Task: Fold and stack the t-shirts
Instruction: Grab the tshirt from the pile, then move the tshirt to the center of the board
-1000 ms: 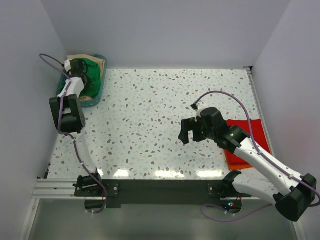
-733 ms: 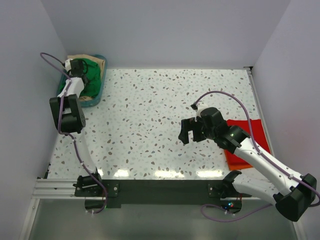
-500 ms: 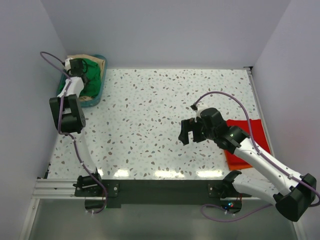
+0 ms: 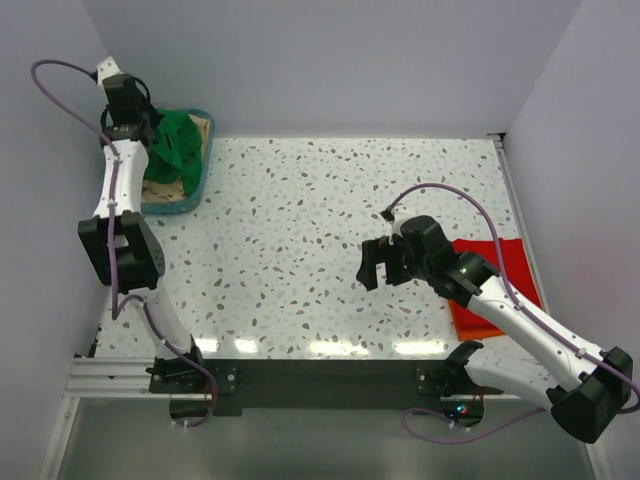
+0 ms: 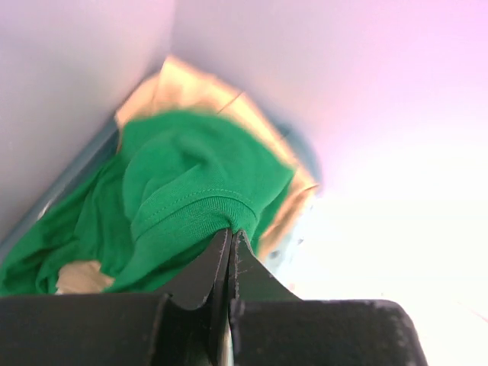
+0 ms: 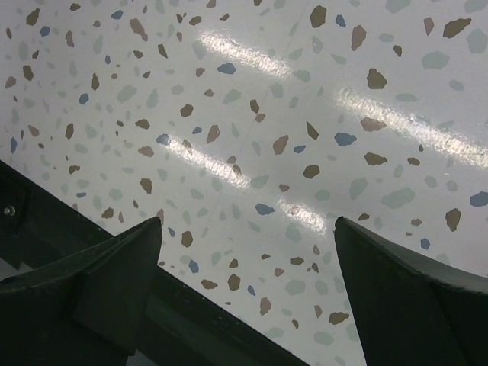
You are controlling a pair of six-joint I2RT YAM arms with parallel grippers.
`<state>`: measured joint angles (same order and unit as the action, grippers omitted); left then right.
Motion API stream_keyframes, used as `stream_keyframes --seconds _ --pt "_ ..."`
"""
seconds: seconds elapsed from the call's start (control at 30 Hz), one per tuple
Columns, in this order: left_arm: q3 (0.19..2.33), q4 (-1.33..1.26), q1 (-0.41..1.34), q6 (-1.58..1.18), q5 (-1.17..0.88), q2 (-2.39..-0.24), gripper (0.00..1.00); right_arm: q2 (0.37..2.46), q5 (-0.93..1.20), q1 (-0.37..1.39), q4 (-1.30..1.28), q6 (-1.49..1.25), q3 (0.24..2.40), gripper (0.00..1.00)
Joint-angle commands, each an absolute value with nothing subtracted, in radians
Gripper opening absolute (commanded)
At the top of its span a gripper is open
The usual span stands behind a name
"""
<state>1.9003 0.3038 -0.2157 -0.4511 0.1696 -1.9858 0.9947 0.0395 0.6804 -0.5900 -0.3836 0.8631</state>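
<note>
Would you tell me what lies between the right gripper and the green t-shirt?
Only bare speckled table and then the teal basket's rim lie between the right gripper and the green t-shirt, as the top external view shows.

Green t-shirt [image 5: 175, 198] is soft matt knit cloth, red-orange t-shirt [image 4: 520, 258] at 3 o'clock same deal. Table [image 6: 252, 99] is glossy speckled stone-look, basket [image 4: 170, 207] smooth teal plastic.

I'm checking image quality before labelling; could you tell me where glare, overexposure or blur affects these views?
Left wrist: the right side is blown out to white, and the green t-shirt pinched in the left gripper looks soft. Right wrist: glare streaks cross the table beyond the open right gripper. Top external: sharp, with reflections along the table's near edge.
</note>
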Motion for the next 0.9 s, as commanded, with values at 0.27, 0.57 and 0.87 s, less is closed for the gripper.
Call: stream_keyframes --seconds 0.27,0.57,0.87 --pt "1.986 0.149 -0.16 -0.442 -0.049 -1.651 0.0 1.009 0.003 0.681 -0.52 -0.402 0.926 0.99" --pt "2.177 0.118 -0.009 -0.482 -0.139 -1.56 0.0 1.028 -0.034 0.68 -0.471 -0.448 0.965 0.99" --pt "2.231 0.075 0.08 -0.621 -0.256 -1.517 0.0 0.979 -0.052 0.68 -0.453 -0.485 0.974 0.99"
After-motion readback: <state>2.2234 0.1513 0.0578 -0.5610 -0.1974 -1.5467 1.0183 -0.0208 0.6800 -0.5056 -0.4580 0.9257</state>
